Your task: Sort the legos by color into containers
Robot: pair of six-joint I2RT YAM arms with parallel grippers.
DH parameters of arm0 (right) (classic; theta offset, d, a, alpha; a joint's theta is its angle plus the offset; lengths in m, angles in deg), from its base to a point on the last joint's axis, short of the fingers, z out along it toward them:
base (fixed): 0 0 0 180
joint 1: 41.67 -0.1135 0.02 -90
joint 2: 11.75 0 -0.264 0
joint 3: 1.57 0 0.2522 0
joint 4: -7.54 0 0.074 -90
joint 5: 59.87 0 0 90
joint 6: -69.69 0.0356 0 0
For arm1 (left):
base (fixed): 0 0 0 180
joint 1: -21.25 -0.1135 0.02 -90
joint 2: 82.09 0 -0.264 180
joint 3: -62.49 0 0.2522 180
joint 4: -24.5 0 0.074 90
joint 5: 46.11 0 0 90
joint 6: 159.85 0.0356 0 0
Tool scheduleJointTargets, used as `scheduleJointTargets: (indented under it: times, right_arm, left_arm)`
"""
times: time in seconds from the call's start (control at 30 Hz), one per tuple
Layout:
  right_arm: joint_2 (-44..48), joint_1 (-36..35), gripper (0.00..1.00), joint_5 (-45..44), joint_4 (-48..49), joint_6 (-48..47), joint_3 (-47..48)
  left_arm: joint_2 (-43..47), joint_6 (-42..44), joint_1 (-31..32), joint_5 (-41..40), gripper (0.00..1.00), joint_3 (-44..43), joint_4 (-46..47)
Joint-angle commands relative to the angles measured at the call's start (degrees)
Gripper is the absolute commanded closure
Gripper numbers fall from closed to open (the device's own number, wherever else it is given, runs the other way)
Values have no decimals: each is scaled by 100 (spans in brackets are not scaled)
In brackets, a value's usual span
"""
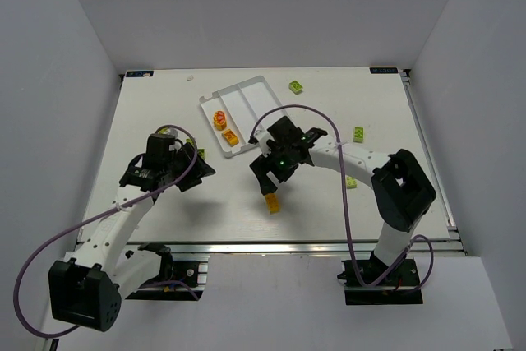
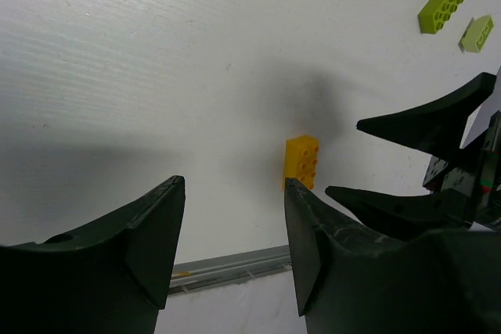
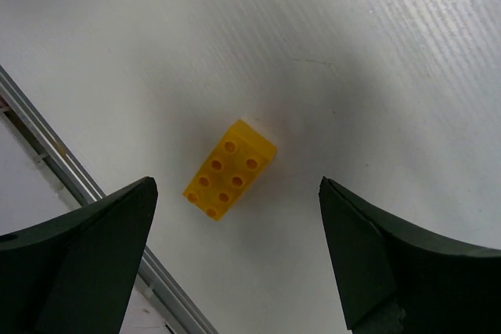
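The white tray (image 1: 255,88) lies at the back middle of the table, with two orange-yellow legos (image 1: 224,127) in its left compartment. A yellow lego (image 1: 272,203) lies on the table near the front edge, and also shows in the right wrist view (image 3: 229,170) and the left wrist view (image 2: 301,162). My right gripper (image 1: 265,187) is open and hovers just above that lego, its jaws (image 3: 236,185) spread to either side. My left gripper (image 1: 204,172) is open and empty (image 2: 235,224), to the left of the lego. Lime green legos (image 1: 295,85) (image 1: 359,133) lie loose on the table.
Another green lego (image 1: 351,182) lies beside the right arm, and one (image 1: 200,153) is by the left gripper. Two green legos (image 2: 441,5) show far right in the left wrist view. The metal front edge (image 3: 55,162) runs close to the yellow lego.
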Motion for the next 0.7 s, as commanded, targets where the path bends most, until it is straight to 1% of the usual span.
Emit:
scheduleJointTargets:
  times: [0.0,0.2,0.3,0.33,0.47,0.57,0.6,0.67]
  right_arm:
    - [-32,-241,11,-161,-48,381,59]
    - [-68,-602,13,-469,-92,767,-152]
    - [-269,-796,16,-846,-118,986,-135]
    - [-366,-883,19,-1056,-275,1040,-99]
    - [-770,-989,26,-1505,-592,1383,120]
    - [-832,-1033,28,-1612,-523,1515,42]
    - [-832,-1051,28,-1777,-514,1524,33]
    - [-876,-1068,33,-1823,-557,1576,33]
  left_arm:
    - [271,66,23,-253,36,22,-254]
    - [517,65,23,-350,36,119,-413]
    - [614,92,23,-438,36,102,-466]
    - [649,109,23,-499,36,84,-475]
    - [790,180,23,-605,36,23,-492]
    - [860,232,23,-649,36,14,-492]
    - [869,250,23,-640,36,14,-492]
    - [895,276,23,-675,36,22,-484]
